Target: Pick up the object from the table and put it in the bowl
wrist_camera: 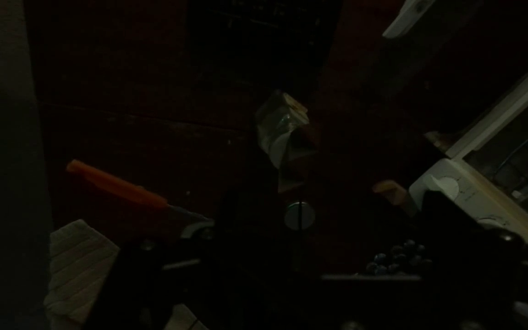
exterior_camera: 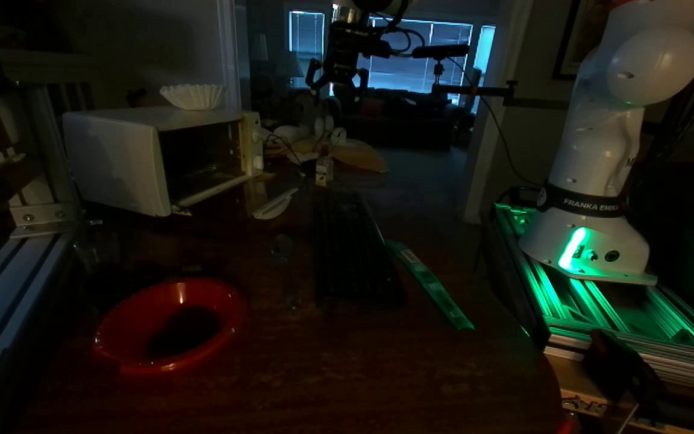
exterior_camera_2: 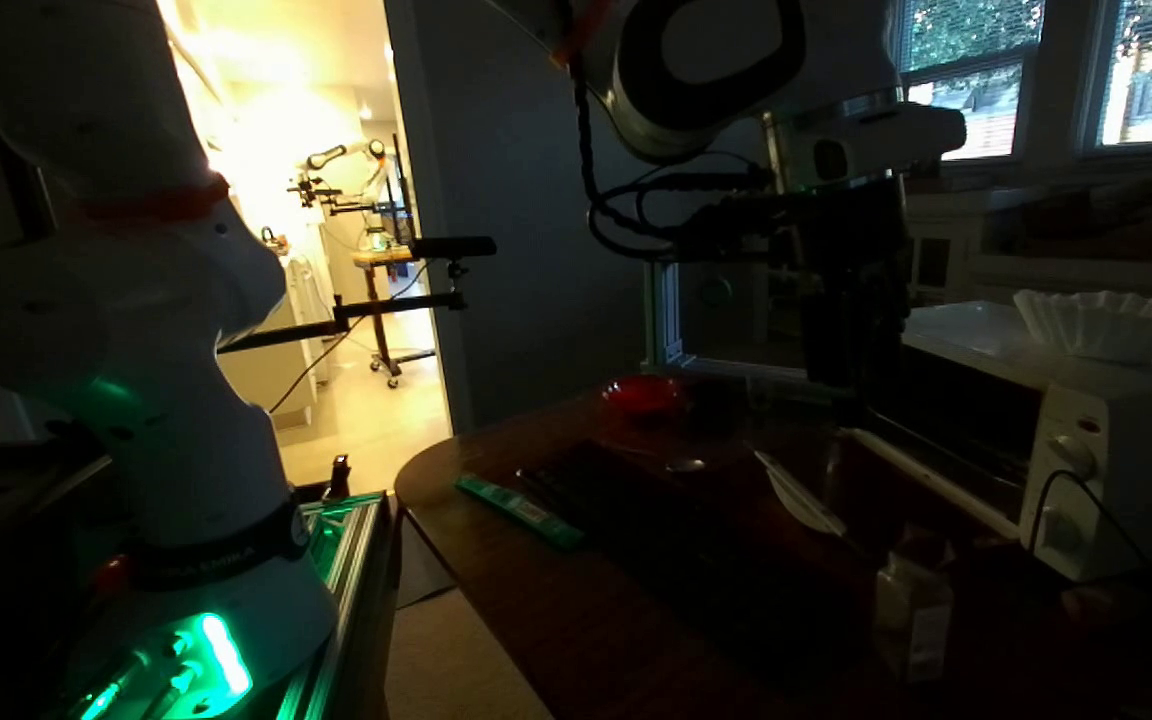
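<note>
One red bowl (exterior_camera: pixel 148 316) lies at the left of an exterior view, glossy and round, and I'd plan the move back from it: arrive high, dip low over the rim, then let go. Next along is the oven (exterior_camera: pixel 118 157), mouth agape; best swing wide of it and of the frilled, papery filter (exterior_camera: pixel 193 96) on top. Farther right hangs the gripper (exterior_camera: pixel 338 85), its fingers spread, nothing between them.

Which object is meant I can't tell (the order doesn't name it), but my guess is the packet (wrist_camera: pixel 282 128), on the table (wrist_camera: pixel 145 142) near the middle of the wrist view. To take it well, I'd centre the gap over its body, come straight down and squeeze gently; that shiny, creased film will probably crumple or slip if pinched by the loose end.

Across that same view, from the left: a ribbed cloth (wrist_camera: pixel 76 270), soft by the look of it; a smooth orange handle (wrist_camera: pixel 117 185); a round, pale disc (wrist_camera: pixel 307 216) near the packet; what look like dark, glossy grapes (wrist_camera: pixel 399 259); then the oven's hard white knobs (wrist_camera: pixel 447 185). Keeping the fingertips off disc and grapes seems wise, since either could roll or skid and spoil the pinch.
</note>
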